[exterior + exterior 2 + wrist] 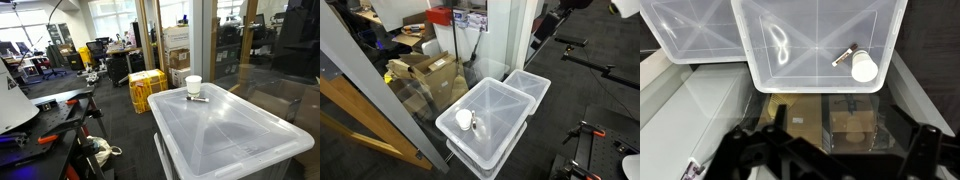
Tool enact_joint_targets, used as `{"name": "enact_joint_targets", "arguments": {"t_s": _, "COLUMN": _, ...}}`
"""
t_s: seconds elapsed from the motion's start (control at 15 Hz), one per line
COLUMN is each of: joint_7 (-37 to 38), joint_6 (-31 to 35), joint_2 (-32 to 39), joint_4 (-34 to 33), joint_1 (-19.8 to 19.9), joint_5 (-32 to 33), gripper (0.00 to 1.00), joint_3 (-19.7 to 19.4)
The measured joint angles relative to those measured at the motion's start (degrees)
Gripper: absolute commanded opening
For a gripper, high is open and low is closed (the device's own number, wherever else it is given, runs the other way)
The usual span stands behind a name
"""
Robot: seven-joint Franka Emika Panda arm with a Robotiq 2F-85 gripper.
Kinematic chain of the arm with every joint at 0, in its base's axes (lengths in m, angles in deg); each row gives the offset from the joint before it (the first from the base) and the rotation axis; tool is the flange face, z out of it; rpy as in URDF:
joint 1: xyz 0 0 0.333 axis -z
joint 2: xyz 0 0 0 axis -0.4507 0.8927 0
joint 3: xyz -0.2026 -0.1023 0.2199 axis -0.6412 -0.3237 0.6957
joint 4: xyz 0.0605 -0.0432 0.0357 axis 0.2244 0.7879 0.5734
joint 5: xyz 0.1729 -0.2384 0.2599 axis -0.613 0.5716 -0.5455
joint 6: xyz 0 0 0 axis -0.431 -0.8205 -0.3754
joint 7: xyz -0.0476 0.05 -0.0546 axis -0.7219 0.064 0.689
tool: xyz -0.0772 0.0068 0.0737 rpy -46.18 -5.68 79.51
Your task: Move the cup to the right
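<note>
Two clear plastic storage bins with closed, ribbed lids are seen side by side in an exterior view: the nearer bin (505, 105) and the farther bin (530, 88). Both bins look empty through the clear plastic.

The small white paper cup (193, 85) is set upright on the lid of the nearer bin, close to one corner. A thin dark pen-like stick (197, 98) lies flat on the same lid, just beside the cup; whether the two touch cannot be told. Whether anything is held in the cup cannot be told either.

In the wrist view, the cup (864, 67) and stick (844, 54) are shown near the lid's edge. The dark end effector (830, 160) is well apart from them, and its silhouette shows that it is spread.

A yellow plastic crate (147, 88) stands on the floor beyond the bin.
</note>
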Motion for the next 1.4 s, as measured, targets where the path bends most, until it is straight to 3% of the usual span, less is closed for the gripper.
{"name": "enact_joint_targets", "arguments": {"t_s": 0.73, "joint_7": 1.14, "joint_6": 16.31, "joint_2": 18.49, "joint_4": -4.05, "joint_1": -0.75, "joint_5": 0.11, "gripper": 1.0, "joint_3": 2.61}}
{"name": "enact_joint_targets", "arguments": {"t_s": 1.07, "joint_7": 0.4, "joint_6": 16.47, "joint_2": 26.12, "joint_4": -8.69, "joint_1": -1.41, "joint_5": 0.25, "gripper": 1.0, "joint_3": 2.72}}
{"name": "enact_joint_targets", "arguments": {"t_s": 1.4, "joint_7": 0.29, "joint_6": 16.42, "joint_2": 27.8, "joint_4": -9.99, "joint_1": -1.9, "joint_5": 0.24, "gripper": 1.0, "joint_3": 2.68}}
